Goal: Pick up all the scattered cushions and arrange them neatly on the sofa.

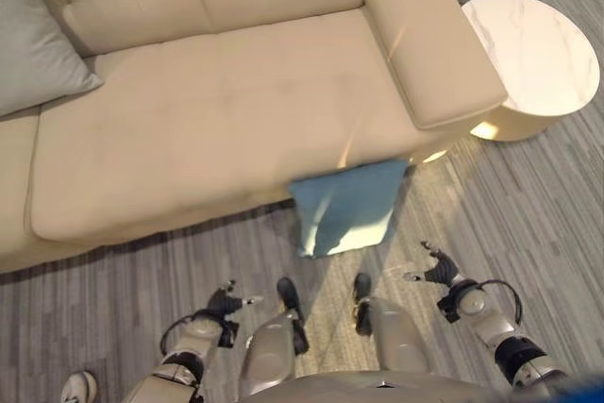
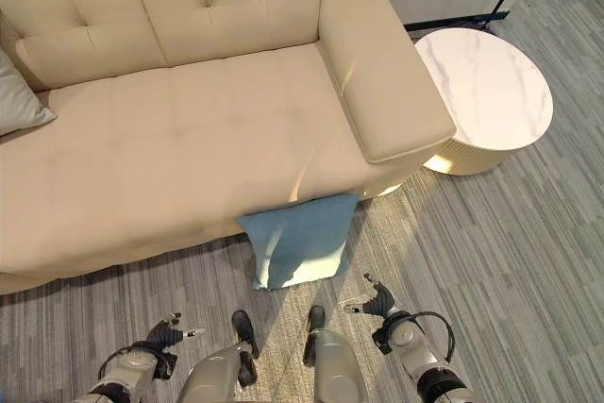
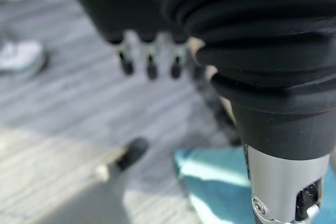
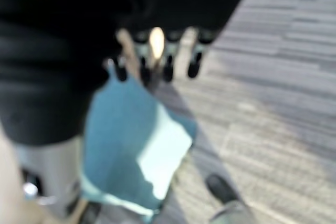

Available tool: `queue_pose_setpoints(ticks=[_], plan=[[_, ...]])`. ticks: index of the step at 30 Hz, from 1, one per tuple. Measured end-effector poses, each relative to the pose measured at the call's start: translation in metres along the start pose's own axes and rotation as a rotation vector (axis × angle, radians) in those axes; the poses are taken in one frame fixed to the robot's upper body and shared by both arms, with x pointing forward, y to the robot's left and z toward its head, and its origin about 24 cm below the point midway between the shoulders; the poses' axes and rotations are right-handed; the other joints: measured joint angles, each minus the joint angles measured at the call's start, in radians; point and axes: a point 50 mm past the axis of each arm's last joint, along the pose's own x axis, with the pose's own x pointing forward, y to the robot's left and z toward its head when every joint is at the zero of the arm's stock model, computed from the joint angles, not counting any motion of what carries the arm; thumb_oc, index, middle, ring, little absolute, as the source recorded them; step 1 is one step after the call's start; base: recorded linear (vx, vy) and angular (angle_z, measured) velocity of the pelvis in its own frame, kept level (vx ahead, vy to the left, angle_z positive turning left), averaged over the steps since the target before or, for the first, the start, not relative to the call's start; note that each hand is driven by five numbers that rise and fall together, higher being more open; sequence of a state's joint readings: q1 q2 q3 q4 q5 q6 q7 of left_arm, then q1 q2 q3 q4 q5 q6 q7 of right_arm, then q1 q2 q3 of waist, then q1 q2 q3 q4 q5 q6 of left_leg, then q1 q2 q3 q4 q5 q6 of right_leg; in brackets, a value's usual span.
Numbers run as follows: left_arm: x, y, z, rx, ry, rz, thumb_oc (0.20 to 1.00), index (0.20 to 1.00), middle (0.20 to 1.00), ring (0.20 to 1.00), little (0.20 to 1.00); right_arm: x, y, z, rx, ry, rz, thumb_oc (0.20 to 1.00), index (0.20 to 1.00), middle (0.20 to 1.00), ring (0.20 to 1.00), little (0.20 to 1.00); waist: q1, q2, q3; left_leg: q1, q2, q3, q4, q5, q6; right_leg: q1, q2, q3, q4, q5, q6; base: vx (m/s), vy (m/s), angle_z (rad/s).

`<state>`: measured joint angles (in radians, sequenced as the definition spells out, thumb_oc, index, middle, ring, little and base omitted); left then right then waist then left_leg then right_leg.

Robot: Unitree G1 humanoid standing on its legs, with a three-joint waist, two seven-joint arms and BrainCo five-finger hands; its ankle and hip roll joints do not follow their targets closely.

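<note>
At the far left of the cream fabric sofa (image 1: 217, 110), a pale grey square cushion (image 1: 33, 40) leans against the tufted backrest, with its lower corner resting on the seat. At the lower left corner of the left eye view, on the grey striped carpet floor (image 2: 528, 233), the toe of a person's white shoe (image 1: 78, 387) is visible. A little to the right of it, the robot's left hand (image 1: 225, 305) hangs low above the floor, empty, with its fingers relaxed and slightly spread; in the left wrist view the dark fingertips (image 3: 151, 67) stand in a row, apart from each other and touching nothing. Further right, a teal blue square fabric cushion (image 1: 347, 207) lies on the floor, leaning against the front edge of the sofa seat, below the right armrest; a patch of sunlight falls across it. It is between the two hands and ahead of them, and neither hand touches it. The right hand (image 1: 436, 269) is just beside the lower right corner of this cushion, also low and empty, with the fingers loosely spread. At the far right, a round white marble-pattern side table (image 1: 533, 49) stands on the floor, just beside the right armrest of the sofa.
</note>
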<state>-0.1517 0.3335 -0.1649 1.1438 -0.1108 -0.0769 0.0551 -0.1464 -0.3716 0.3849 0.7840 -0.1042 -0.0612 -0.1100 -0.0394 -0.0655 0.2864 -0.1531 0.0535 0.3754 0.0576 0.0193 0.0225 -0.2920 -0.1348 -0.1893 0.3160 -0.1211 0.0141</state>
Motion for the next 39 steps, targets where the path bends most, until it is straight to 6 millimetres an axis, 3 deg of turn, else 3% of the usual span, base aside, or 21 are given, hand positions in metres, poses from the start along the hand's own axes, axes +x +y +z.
queue_pose_setpoints(ticks=[3,7,10,13,18,21,27,30,33,35,37,39], plan=[[0.001,0.007,0.005,-0.018,-0.010,0.036,1.000,1.000,1.000,1.000,1.000,0.002,0.002,0.006,-0.016,-0.022,0.016,1.000,1.000,1.000,1.000,1.000,0.000,0.007,0.004,0.000,0.006,0.000,-0.002,0.002,0.004,0.008,-0.004,0.010,-0.035,0.009,0.033,0.05,-0.131,0.01],[0.003,0.002,0.015,-0.034,-0.042,0.037,1.000,1.000,1.000,1.000,1.000,0.006,-0.004,0.020,-0.029,-0.067,0.011,1.000,1.000,1.000,1.000,1.000,0.005,0.031,0.020,-0.013,0.011,-0.028,-0.016,0.013,0.001,-0.006,-0.021,0.045,-0.043,0.031,0.081,0.04,-0.157,0.19],[0.003,-0.005,0.018,-0.073,-0.063,0.024,1.000,1.000,1.000,1.000,1.000,0.008,-0.006,0.027,-0.038,-0.088,0.008,1.000,1.000,1.000,1.000,1.000,0.004,0.049,0.035,-0.046,0.030,-0.054,-0.014,0.044,-0.020,-0.020,0.000,0.012,-0.048,0.029,0.042,0.01,-0.219,0.14],[0.003,-0.007,0.026,-0.097,-0.101,0.018,1.000,1.000,1.000,1.000,1.000,0.010,-0.010,0.031,-0.047,-0.100,-0.002,1.000,1.000,1.000,1.000,1.000,0.017,0.045,0.045,-0.098,0.048,-0.064,-0.002,0.055,-0.038,-0.091,0.008,0.006,0.017,-0.003,0.015,-0.02,-0.171,0.08],[0.003,-0.005,0.062,-0.172,-0.225,0.036,1.000,1.000,1.000,1.000,1.000,0.014,-0.024,0.049,-0.066,-0.162,-0.049,1.000,1.000,1.000,1.000,1.000,0.022,0.042,0.088,-0.156,0.069,-0.096,-0.007,0.089,-0.060,-0.161,0.024,-0.019,0.074,-0.027,-0.013,-0.02,-0.132,0.14],[0.003,-0.005,0.085,-0.182,-0.303,0.038,1.000,1.000,1.000,1.000,1.000,0.018,-0.035,0.069,-0.075,-0.224,-0.091,1.000,1.000,1.000,1.000,1.000,0.019,0.043,0.105,-0.181,0.078,-0.109,-0.004,0.100,-0.069,-0.193,0.029,-0.028,0.104,-0.039,-0.019,-0.07,-0.087,0.07],[-0.005,0.007,0.158,-0.250,-0.509,0.071,1.000,1.000,1.000,1.000,1.000,0.027,-0.069,0.137,-0.040,-0.392,-0.228,1.000,1.000,1.000,1.000,1.000,0.008,0.052,0.178,-0.316,0.085,-0.120,0.041,0.120,-0.076,-0.337,0.020,-0.031,0.184,-0.039,-0.025,-0.08,-0.053,0.06],[-0.010,0.020,0.185,-0.287,-0.587,0.107,1.000,1.000,1.000,1.000,1.000,0.027,-0.084,0.163,-0.009,-0.453,-0.288,1.000,1.000,1.000,1.000,1.000,0.001,0.061,0.219,-0.367,0.088,-0.133,0.054,0.131,-0.077,-0.381,0.018,-0.043,0.196,-0.029,-0.051,-0.15,-0.039,0.10],[-0.024,0.049,0.222,-0.304,-0.701,0.181,1.000,1.000,1.000,1.000,1.000,0.019,-0.121,0.206,0.013,-0.560,-0.395,1.000,1.000,1.000,1.000,1.000,-0.004,0.063,0.218,-0.543,0.093,-0.138,0.132,0.128,-0.076,-0.552,0.001,-0.041,0.260,-0.033,-0.048,-0.12,-0.047,0.06],[-0.042,0.068,0.260,-0.350,-0.820,0.217,1.000,1.000,1.000,1.000,1.000,0.007,-0.154,0.239,0.042,-0.635,-0.493,1.000,1.000,1.000,1.000,1.000,-0.001,0.065,0.254,-0.649,0.100,-0.138,0.192,0.127,-0.072,-0.650,-0.005,-0.040,0.300,-0.015,-0.079,-0.09,-0.072,0.01],[-0.054,0.072,0.284,-0.381,-0.884,0.221,1.000,1.000,1.000,1.000,1.000,0.002,-0.168,0.255,0.064,-0.658,-0.536,1.000,1.000,1.000,1.000,1.000,-0.002,0.064,0.254,-0.729,0.110,-0.143,0.240,0.123,-0.069,-0.720,-0.007,-0.041,0.325,-0.014,-0.086,-0.05,-0.069,0.02],[-0.061,0.075,0.295,-0.374,-0.920,0.220,1.000,1.000,1.000,1.000,1.000,-0.001,-0.175,0.261,0.068,-0.670,-0.555,1.000,1.000,1.000,1.000,1.000,-0.001,0.064,0.254,-0.768,0.114,-0.147,0.260,0.118,-0.068,-0.751,-0.007,-0.043,0.333,-0.020,-0.098,-0.03,-0.081,0.04]])
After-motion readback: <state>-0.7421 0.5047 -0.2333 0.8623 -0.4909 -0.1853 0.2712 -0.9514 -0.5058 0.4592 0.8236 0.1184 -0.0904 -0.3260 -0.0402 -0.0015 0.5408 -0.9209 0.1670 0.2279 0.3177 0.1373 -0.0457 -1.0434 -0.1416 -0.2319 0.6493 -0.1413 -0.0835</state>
